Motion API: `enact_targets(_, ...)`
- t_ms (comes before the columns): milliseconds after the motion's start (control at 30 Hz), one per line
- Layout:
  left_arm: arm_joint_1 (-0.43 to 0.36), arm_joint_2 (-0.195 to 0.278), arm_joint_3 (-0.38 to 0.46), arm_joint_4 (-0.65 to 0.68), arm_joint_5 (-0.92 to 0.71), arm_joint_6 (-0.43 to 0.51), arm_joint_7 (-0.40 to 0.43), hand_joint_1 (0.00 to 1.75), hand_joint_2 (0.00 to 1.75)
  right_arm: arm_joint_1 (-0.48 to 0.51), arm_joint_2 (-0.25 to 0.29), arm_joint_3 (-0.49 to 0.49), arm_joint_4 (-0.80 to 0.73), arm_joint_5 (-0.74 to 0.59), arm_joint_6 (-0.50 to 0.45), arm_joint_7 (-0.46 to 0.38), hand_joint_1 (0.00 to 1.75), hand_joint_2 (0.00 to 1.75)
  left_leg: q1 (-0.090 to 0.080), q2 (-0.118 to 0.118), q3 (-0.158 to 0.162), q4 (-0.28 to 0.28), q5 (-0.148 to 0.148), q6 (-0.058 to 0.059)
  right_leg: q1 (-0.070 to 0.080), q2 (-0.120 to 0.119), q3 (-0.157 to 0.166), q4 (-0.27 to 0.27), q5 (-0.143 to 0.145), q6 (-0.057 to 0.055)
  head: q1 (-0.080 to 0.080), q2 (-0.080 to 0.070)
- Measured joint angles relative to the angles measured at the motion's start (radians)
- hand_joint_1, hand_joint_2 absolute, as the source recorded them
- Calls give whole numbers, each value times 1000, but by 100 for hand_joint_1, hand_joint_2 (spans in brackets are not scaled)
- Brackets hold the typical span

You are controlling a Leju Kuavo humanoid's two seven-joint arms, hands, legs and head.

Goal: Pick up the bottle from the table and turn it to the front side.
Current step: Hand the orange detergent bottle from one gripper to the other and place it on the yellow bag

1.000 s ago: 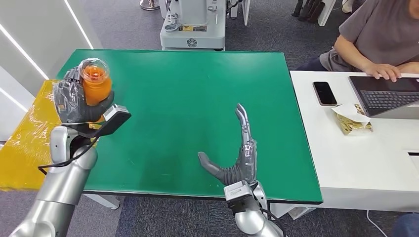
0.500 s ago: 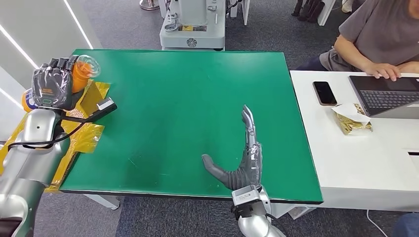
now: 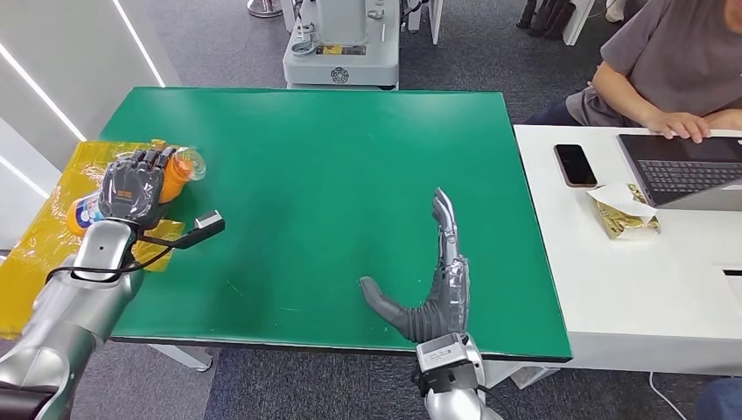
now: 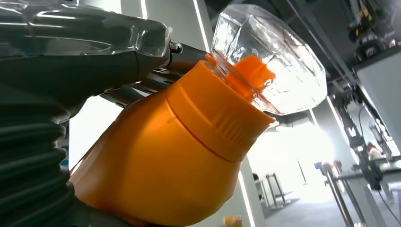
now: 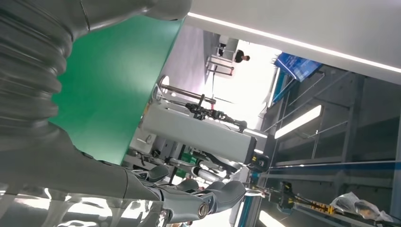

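My left hand (image 3: 133, 185) grips an orange bottle (image 3: 176, 171) with a clear faceted cap, holding it tilted almost on its side over the left edge of the green table (image 3: 332, 157). A blue and white label end (image 3: 83, 211) sticks out behind the hand. Close up in the left wrist view, the orange bottle (image 4: 165, 156) and its clear cap (image 4: 274, 61) lie against my fingers (image 4: 118, 61). My right hand (image 3: 433, 289) stands edge-up near the table's front edge, fingers straight and thumb spread, holding nothing; the right wrist view shows its fingers (image 5: 189, 198).
A yellow sheet (image 3: 44, 227) lies under my left arm at the table's left side. A white desk (image 3: 630, 262) at the right carries a phone (image 3: 575, 164), a snack packet (image 3: 623, 212) and a laptop (image 3: 687, 168), with a person (image 3: 674, 70) typing. A grey machine base (image 3: 341, 44) stands behind the table.
My left hand has lowered and turned the bottle from upright to nearly on its side, cap pointing right. The right hand has shifted slightly and stays spread.
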Motion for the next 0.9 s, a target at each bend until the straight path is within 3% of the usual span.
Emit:
enact_targets(267, 54, -16, -1, 71, -32, -10, 50, 175, 175, 19, -23, 1, -11, 10, 13, -5, 0, 175, 0, 0, 0, 0, 0, 0, 0, 0, 0, 0, 0, 0, 0, 0)
enact_targets(533, 94, -14, 17, 93, 27, 54, -31, 175, 175, 19, -31, 3, -17, 10, 27, -4, 0, 175, 0, 0, 0, -1, 0, 0, 0, 0, 0, 0, 0, 0, 0, 0)
enact_targets(900, 150, -15, 48, 110, 27, 92, 7, 175, 175, 20, -34, 3, -31, 6, 30, -3, 0, 175, 0, 1, 1, -1, 0, 0, 0, 0, 0, 0, 0, -1, 0, 0)
